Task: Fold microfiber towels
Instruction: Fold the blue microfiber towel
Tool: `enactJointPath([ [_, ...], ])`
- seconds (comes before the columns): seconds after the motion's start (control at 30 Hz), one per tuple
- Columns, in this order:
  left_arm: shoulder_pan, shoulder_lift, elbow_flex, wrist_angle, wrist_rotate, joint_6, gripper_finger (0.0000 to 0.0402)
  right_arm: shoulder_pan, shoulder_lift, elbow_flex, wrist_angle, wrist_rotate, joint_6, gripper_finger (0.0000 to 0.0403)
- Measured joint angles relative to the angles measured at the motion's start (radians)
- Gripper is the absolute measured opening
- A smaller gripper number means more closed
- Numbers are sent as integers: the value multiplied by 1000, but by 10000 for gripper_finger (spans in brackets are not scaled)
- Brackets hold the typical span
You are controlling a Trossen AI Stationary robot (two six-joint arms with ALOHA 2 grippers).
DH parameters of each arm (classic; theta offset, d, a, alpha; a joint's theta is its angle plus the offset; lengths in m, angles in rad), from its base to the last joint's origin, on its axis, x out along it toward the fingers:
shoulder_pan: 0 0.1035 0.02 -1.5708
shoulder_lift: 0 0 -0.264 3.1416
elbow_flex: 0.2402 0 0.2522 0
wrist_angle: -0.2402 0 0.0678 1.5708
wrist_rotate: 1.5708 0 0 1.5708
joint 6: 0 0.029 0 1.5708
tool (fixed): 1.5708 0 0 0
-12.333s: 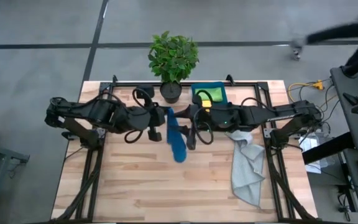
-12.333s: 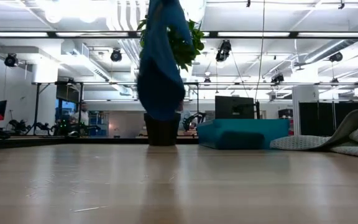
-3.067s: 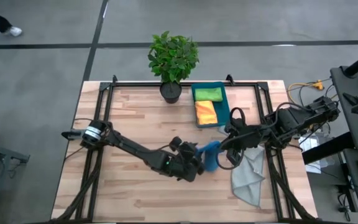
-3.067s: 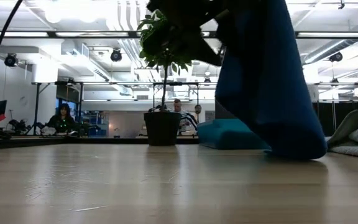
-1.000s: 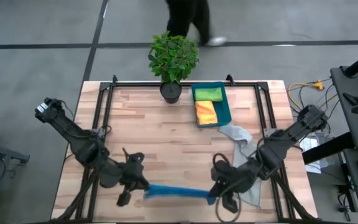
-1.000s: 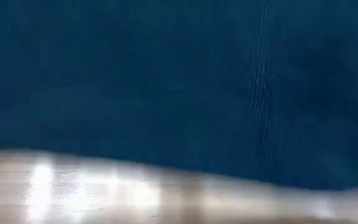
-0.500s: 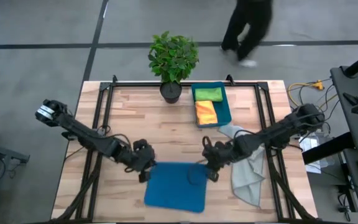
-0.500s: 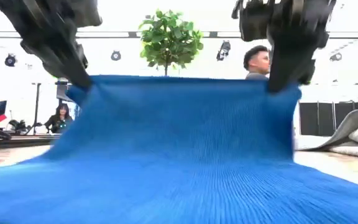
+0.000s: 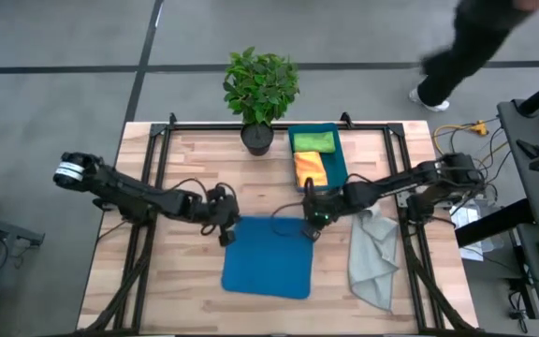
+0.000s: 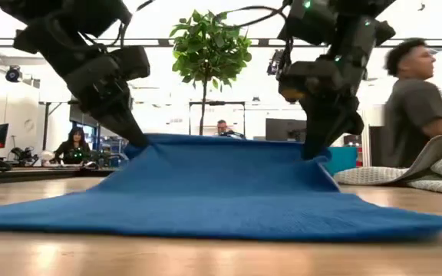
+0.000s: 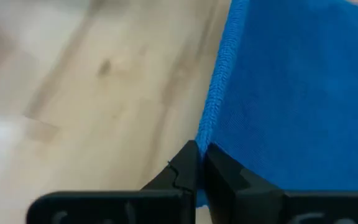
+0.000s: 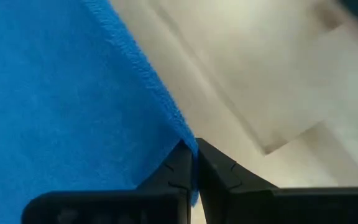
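The blue towel [image 9: 268,260] lies spread on the table's near middle. Only its far edge [image 10: 221,141] is raised off the wood. My left gripper [image 9: 226,228] is shut on the towel's far left corner. My right gripper [image 9: 312,225] is shut on its far right corner. The pale grey towel [image 9: 374,257] lies crumpled along the table's right side. The orange towel [image 9: 310,168] and the lime green towel [image 9: 313,141] lie in the teal bin [image 9: 339,161]. My left gripper pinches the blue towel's far left corner, on its hemmed left edge [image 11: 206,138], between its two fingers. The fingers [image 10: 133,134] slant down from above. The corner is a little off the table, and the cloth slopes down to the wood. My right gripper pinches the far right corner, on the hemmed right edge [image 12: 180,132], between its two fingers. Its fingers [image 10: 317,142] come down from above. That corner is raised too, and the far edge runs fairly straight between the two grippers.
A potted plant [image 9: 260,89] stands at the table's far edge, beside the teal bin. A person [image 10: 414,96] stands beyond the table's right side. Bare wood [image 9: 176,271] lies left of the blue towel.
Both grippers have gone from the table's near edge toward its far edge and come down. The blue towel, which hung between them as a narrow strip, has been laid out on the table. Its near part now lies flat and only the far edge stays raised.
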Motion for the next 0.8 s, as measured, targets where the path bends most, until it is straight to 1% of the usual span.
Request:
enactJointPath([
  [0.07,36,0,-1,2,-3,61,18,-31,2,2,-12,9,-8,20],
  [0.13,76,-2,-2,4,-3,100,41,-58,-1,4,-12,35,-9,35],
  [0.27,163,-28,-2,8,-15,164,107,-98,-46,4,-19,107,-9,73],
  [0.33,205,-46,-2,5,-19,176,144,-108,-73,4,-19,117,-18,94],
  [0.4,237,-66,-1,6,11,172,176,-105,-100,4,-13,116,-41,111],
  [0.43,248,-77,-1,8,54,172,189,-93,-113,4,-6,111,-56,118],
  [0.5,255,-91,-3,8,189,187,208,-53,-129,5,35,90,-80,130],
  [0.53,253,-91,-3,9,274,212,212,-25,-132,7,58,83,-93,134],
  [0.63,219,-90,-16,-24,603,309,216,84,-131,6,136,72,-109,142],
  [0.67,195,-89,-23,-31,681,323,216,122,-124,6,167,72,-110,143],
  [0.7,165,-88,-29,-41,727,327,216,164,-117,6,200,72,-109,144],
  [0.73,130,-92,-37,-61,740,328,217,204,-106,6,232,73,-107,143],
  [0.8,44,-100,-48,-87,727,345,217,284,-76,6,313,75,-105,142],
])
